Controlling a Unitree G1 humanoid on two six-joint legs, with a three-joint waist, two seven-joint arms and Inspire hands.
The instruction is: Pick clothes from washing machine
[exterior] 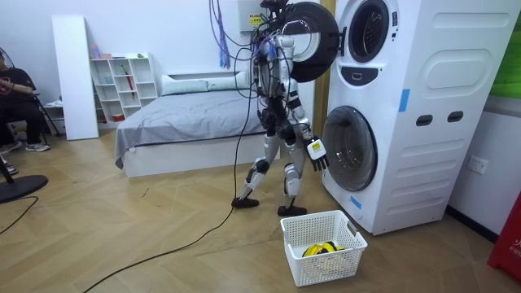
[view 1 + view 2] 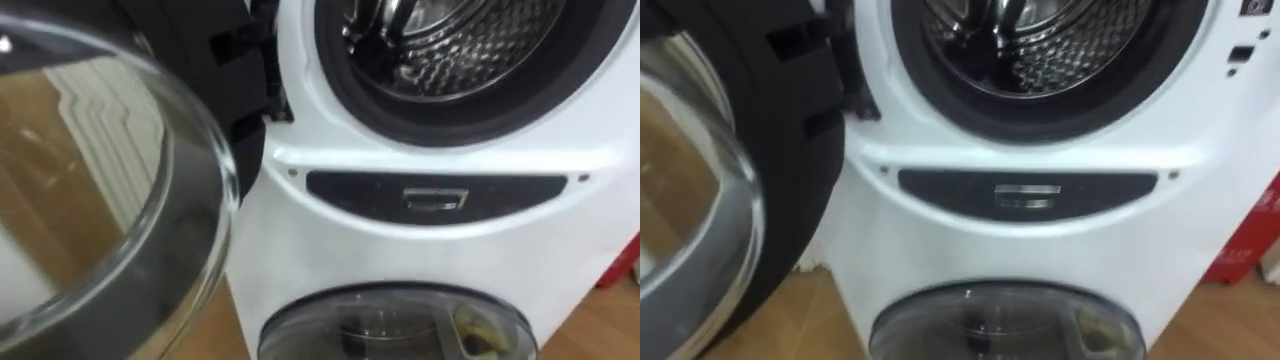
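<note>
At the far left of my head view the open door (image 2: 110, 190) of the upper machine stands out toward me, and its glass is very close to the camera. To the right of it is the drum (image 2: 450, 40), open, with the dark seal (image 2: 450, 118) around its mouth. The part of the drum that I see is bare metal, and I cannot make out any cloth there. Under it runs the dark panel (image 2: 435, 195), and lower is the closed lower door (image 2: 400, 325).

In the room view the robot stands upright just before the stacked machines. The right hand (image 1: 317, 156), as I judge it by the body, hangs low beside the lower door with its fingers loose and pointing down, grasping nothing. The state of the left hand I cannot tell. On the floor near the robot's feet sits the white basket (image 1: 330, 268), and yellow and black clothes (image 1: 320, 248) already lie in it.

I have three worries. The drum is high and the hand is low, so I think a long lift is needed, and on the way the arm could knock the open door. If cloth remains deep inside, I would reach without seeing it, and it may catch on the seal. The basket is low and to the side, so a released piece could fall on the floor beside it.
</note>
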